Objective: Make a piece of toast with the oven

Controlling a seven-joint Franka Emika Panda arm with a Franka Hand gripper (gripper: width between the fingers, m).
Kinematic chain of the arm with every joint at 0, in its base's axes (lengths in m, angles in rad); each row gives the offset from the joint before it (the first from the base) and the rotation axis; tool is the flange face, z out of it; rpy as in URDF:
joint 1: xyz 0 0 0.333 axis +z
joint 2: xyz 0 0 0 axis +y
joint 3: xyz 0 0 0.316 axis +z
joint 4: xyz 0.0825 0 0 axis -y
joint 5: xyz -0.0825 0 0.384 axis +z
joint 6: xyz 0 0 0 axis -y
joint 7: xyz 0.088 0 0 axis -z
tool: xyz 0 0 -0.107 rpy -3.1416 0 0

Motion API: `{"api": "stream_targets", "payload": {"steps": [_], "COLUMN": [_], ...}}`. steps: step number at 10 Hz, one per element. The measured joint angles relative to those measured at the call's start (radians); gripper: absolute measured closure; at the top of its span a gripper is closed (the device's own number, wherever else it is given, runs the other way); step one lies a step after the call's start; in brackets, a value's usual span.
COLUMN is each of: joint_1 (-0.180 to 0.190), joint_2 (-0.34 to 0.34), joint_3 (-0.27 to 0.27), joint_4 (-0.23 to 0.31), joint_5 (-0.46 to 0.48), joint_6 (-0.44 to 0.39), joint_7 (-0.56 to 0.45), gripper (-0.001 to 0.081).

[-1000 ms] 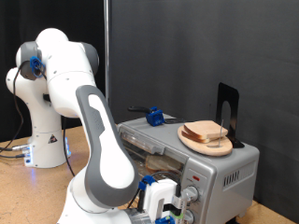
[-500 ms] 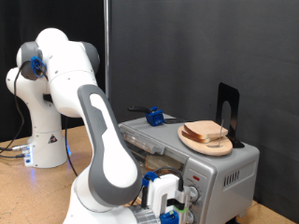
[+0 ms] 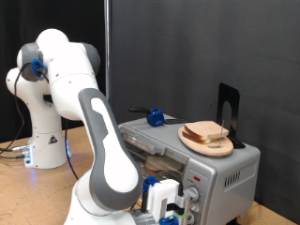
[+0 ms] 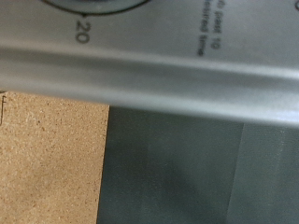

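My gripper sits low at the exterior view's bottom, right against the front of the oven, down by its knobs. The fingertips themselves are cut off by the picture's edge, so I cannot tell whether they are open or closed, and nothing shows between them. My wrist view is filled by the oven's silver front panel, very close, with the number 20 from a dial scale printed on it; beyond its edge I see the brown table.

I judge I am working at a knob. Doing that well means staying square to the panel, centring on the knob, and turning without dragging the oven.

The toast lies on a round wooden plate on top of the oven, not inside. The door looks closed.
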Motion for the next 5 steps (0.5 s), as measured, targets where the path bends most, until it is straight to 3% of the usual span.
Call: {"api": "stream_targets", "payload": {"steps": [5], "joint_1": [0.0], "joint_2": [-0.028], "joint_3": [0.002], "joint_4": [-0.051], "joint_5": [0.039], "joint_6": [0.026], "joint_7": [-0.316], "gripper": [0.0708]}}
